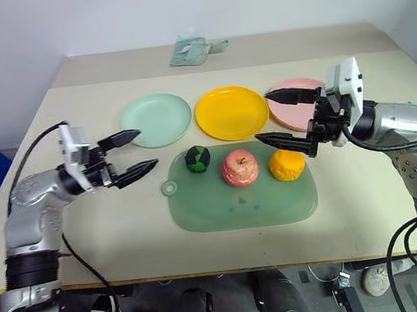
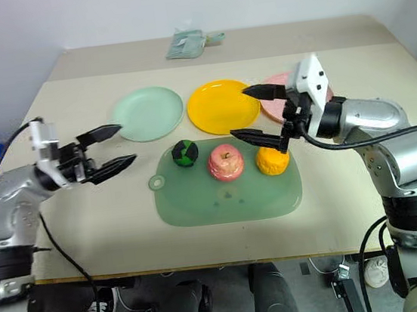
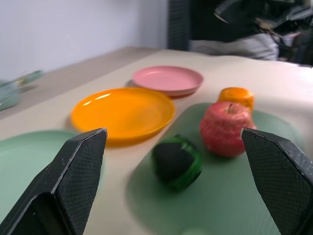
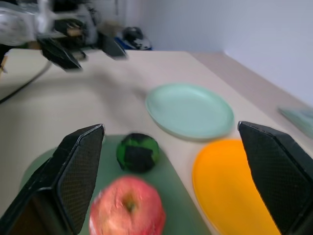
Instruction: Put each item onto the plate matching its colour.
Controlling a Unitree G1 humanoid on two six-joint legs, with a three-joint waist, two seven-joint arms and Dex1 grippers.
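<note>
Left eye view: both the left gripper (image 1: 135, 151) and right gripper (image 1: 284, 117) are spread, empty; the pink apple (image 1: 240, 168), judged light and smooth, is best pinched across its middle.

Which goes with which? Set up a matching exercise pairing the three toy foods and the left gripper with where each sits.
1. green-and-black ball
2. pink apple
3. orange fruit
4. left gripper

a. middle of the mat
b. mat's right end, below the pink plate
c. open, left of the mat
d. mat's left end

Pairs: 1-d, 2-a, 3-b, 4-c
</note>
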